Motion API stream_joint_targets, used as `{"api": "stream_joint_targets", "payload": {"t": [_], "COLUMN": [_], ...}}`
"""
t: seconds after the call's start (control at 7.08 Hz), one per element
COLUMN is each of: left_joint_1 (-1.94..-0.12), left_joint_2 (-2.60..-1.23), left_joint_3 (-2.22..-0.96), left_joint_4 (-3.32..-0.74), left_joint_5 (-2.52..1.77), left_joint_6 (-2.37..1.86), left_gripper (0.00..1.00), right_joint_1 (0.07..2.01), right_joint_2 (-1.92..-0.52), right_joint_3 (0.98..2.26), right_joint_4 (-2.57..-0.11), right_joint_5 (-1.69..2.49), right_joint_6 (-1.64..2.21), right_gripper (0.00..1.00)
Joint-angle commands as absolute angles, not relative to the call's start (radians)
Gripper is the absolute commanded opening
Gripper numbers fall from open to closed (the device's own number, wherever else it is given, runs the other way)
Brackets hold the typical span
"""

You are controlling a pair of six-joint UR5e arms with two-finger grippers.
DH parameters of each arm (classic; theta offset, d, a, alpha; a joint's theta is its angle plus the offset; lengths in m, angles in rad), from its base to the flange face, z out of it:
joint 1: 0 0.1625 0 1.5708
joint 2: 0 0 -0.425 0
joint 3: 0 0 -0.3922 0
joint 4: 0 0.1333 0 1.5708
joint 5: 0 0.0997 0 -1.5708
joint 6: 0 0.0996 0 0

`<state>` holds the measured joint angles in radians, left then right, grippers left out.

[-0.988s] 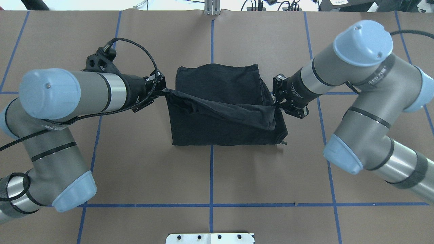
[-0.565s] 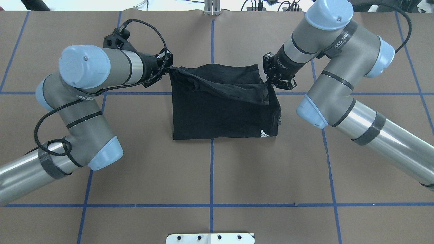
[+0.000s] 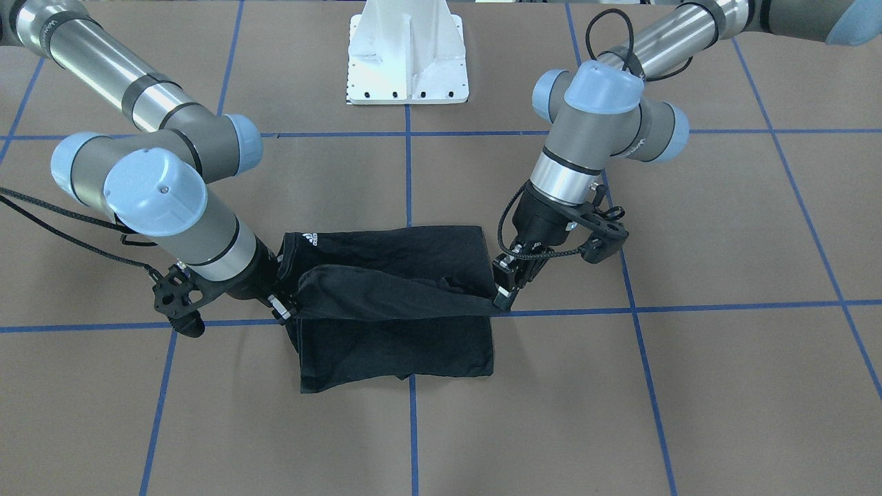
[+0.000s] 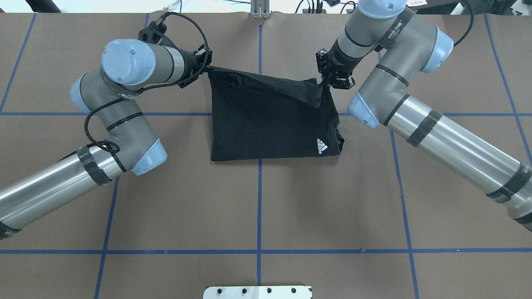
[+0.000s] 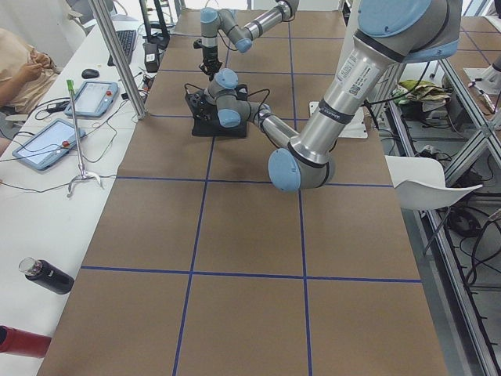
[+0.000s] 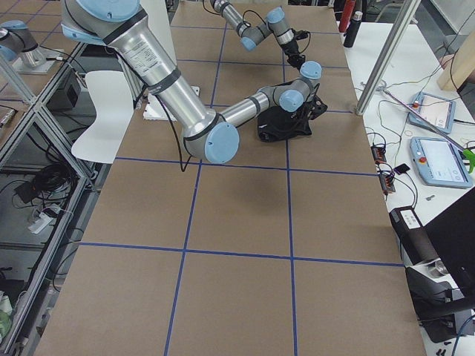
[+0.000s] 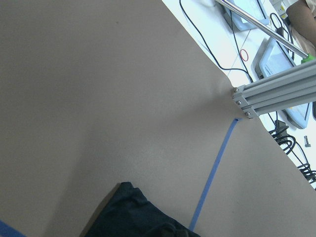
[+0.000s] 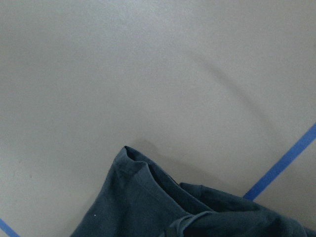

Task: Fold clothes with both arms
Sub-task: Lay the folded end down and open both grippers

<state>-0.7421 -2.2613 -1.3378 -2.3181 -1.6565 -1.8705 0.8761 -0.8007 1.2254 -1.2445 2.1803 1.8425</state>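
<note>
As they point inward from opposite sides, my left gripper (image 4: 205, 69) and right gripper (image 4: 323, 83) each clamp a T-shirt (image 4: 266, 124) corner, the raised edge stretched between them.

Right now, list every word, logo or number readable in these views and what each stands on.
"adidas", white, with the three-stripe logo: on the black T-shirt, near its collar, rotated in the overhead view.
"EED" plus characters too blurred to read: white lettering on the right arm.
Lettering on the left arm: too blurred to read.
Tablet screens in the side views: too small to read.
</note>
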Motion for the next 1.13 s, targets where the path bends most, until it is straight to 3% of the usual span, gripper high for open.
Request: {"api": "stream_joint_targets", "payload": {"t": [0.0,0.14,0.28,0.42,0.71,0.99], "left_joint_1": [-0.777,-0.808,-0.824,-0.825,-0.828,-0.831], "left_joint_2": [-2.349,-2.370,-2.375,-2.375,-2.362,-2.292], "left_joint_3": [-1.182,-1.134,-1.112,-1.115,-1.152,-1.285], "left_joint_4": [-2.356,-2.364,-2.393,-2.395,-2.393,-2.384], "left_joint_5": [-1.640,-1.638,-1.614,-1.605,-1.611,-1.643], "left_joint_6": [-1.868,-1.840,-1.816,-1.825,-1.824,-1.809], "left_gripper": [0.21,0.36,0.55,1.00,1.00,1.00], "right_joint_1": [0.890,0.908,0.948,0.950,0.948,0.946], "right_joint_2": [-0.683,-0.614,-0.589,-0.586,-0.639,-0.716], "right_joint_3": [1.044,0.906,0.870,0.890,1.003,1.125], "right_joint_4": [-1.235,-1.139,-1.125,-1.127,-1.131,-1.129], "right_joint_5": [2.174,2.160,2.169,2.183,2.187,2.187], "right_joint_6": [1.816,1.786,1.761,1.766,1.802,1.804], "right_gripper": [0.37,0.98,1.00,1.00,1.00,1.00]}}
